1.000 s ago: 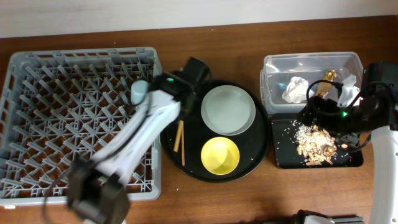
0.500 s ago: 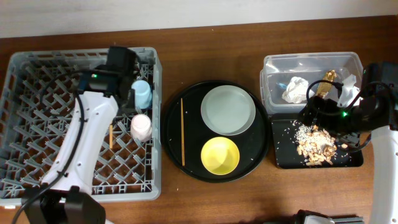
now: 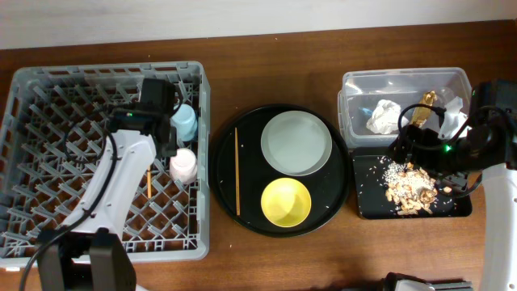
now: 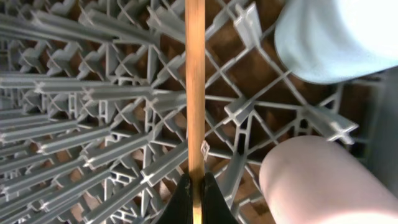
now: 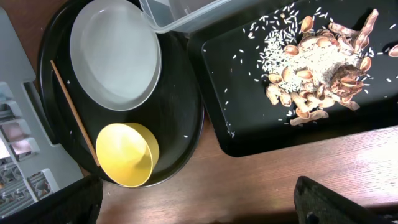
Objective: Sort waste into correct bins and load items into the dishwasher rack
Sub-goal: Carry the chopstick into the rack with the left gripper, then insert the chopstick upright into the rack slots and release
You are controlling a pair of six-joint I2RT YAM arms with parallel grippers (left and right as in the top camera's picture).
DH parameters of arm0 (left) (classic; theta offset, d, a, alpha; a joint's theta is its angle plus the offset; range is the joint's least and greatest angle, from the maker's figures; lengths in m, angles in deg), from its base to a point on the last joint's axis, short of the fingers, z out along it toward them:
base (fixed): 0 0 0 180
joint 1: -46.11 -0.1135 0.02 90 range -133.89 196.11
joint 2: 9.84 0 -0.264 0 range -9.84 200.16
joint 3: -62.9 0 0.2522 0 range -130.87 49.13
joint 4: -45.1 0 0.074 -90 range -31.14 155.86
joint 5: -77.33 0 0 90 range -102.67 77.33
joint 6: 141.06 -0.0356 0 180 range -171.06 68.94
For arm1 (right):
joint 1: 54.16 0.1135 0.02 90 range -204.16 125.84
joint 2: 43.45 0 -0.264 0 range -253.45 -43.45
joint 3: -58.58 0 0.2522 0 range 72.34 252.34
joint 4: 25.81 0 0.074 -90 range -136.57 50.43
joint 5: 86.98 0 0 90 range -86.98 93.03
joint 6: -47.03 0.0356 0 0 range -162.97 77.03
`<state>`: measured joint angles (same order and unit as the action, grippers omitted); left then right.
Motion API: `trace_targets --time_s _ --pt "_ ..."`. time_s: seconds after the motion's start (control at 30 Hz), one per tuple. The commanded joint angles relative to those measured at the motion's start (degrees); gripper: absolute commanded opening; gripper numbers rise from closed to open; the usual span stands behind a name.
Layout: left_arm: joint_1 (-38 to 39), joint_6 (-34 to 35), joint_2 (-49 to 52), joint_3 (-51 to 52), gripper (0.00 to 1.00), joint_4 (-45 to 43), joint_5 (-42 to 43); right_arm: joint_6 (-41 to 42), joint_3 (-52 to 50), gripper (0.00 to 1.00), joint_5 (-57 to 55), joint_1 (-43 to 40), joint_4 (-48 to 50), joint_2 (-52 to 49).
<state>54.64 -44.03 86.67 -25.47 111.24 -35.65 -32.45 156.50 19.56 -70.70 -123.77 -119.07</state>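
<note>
My left gripper [image 4: 194, 198] is pinched tight on one wooden chopstick [image 4: 195, 93], its jaws closed on the stick's middle, and it hangs over the dishwasher rack [image 3: 48, 105], which fills the 9 o'clock side of the table [image 3: 275, 48]. From the wrist camera the stick runs straight away from the fingers above the grey pegs; I cannot tell whether its far end touches the lattice. Just to 3 o'clock of it, by the rack's right wall, sit the blue cup [image 3: 184, 123] and, at 6 o'clock of that, the pink cup [image 3: 183, 164], close together. My right gripper [image 5: 196, 206] is spread wide and holds nothing, hovering near the shallow black tray [image 3: 371, 206] at about 4 o'clock on the table. That tray carries the food scraps [image 3: 412, 186], a heap of husks and rice grains, some grains scattered toward its 9 o'clock end. Touching it at 12 o'clock is the clear tub [image 3: 404, 81], with the crumpled tissue [image 3: 383, 115] and a gold wrapper [image 3: 426, 103] inside. In the middle of the table the round black tray [image 3: 222, 194] has the other chopstick [image 3: 237, 170] lying along its 9 o'clock side, the grey-green plate [image 3: 296, 142] at 1 o'clock and the yellow bowl [image 3: 286, 202] at 5 o'clock, plate and bowl just beside each other.
</note>
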Motion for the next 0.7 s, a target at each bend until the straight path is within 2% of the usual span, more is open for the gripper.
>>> trace_targets --time_s 0.0,0.1,0.13,0.3,0.33,0.37,0.57,0.67 --pt "-0.59 -1.57 0.57 2.75 0.0 -2.1 -2.45 -0.24 0.07 0.99 -0.55 -0.37 0.0 -0.15" --pt "-0.79 -1.6 0.55 2.84 0.04 -2.8 -3.67 -0.24 0.07 0.99 -0.55 -0.37 0.0 -0.15" --pt "-0.79 -1.57 0.55 2.84 0.11 -2.99 -3.67 -0.22 0.07 0.99 -0.55 -0.37 0.0 -0.15" --pt "-0.83 -1.6 0.55 2.84 0.15 -3.78 -3.89 -0.24 0.07 0.99 -0.55 -0.37 0.0 -0.15" --pt "-0.83 -1.62 0.55 2.84 0.25 -3.91 -3.89 -0.22 0.07 0.99 -0.55 -0.37 0.0 -0.15" --pt "-0.83 -1.6 0.55 2.84 0.28 -3.96 -3.89 -0.24 0.07 0.99 -0.55 -0.37 0.0 -0.15" --pt "-0.76 -1.51 -0.92 -1.33 0.28 -0.42 -2.6 -0.24 0.07 0.98 -0.55 -0.37 0.0 -0.15" --pt "-0.44 -1.55 -4.15 -6.21 0.31 2.97 5.38 -0.22 0.07 0.99 -0.55 -0.37 0.0 -0.15"
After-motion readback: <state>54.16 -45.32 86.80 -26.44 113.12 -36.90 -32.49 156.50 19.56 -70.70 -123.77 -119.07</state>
